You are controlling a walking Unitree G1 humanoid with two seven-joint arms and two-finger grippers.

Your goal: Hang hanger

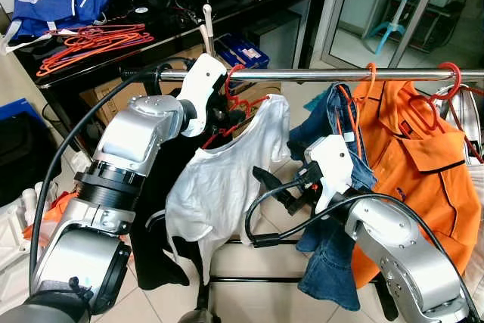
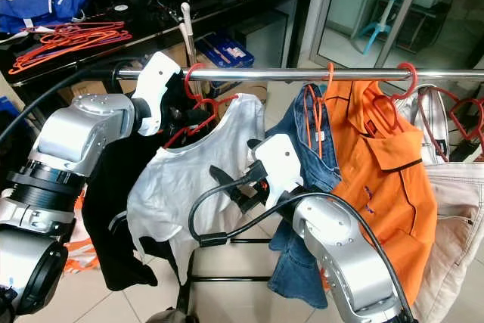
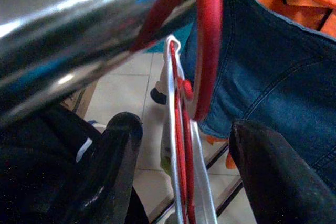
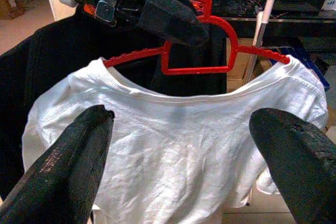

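A red hanger [image 1: 240, 100] carrying a white T-shirt [image 1: 227, 179] has its hook [image 3: 207, 51] over the chrome rail [image 1: 318, 75]. My left gripper [image 3: 186, 129] sits just under the rail, open, its two black fingers [image 3: 118, 150] on either side of the hanger's neck without pressing it. My right gripper [image 4: 184, 124] hovers lower, in front of the shirt's chest [image 4: 184, 150], open with nothing between its fingers [image 4: 79, 145]. In the right wrist view the left gripper [image 4: 157, 14] shows at the top of the hanger [image 4: 194, 61].
A black garment [image 1: 159, 209] hangs left of the white shirt; jeans [image 1: 333, 255] and an orange shirt [image 1: 416, 164] hang to its right on red hangers. Behind stands a black table [image 1: 68, 73] with spare orange hangers [image 1: 91, 41] and a blue bag [image 1: 57, 1].
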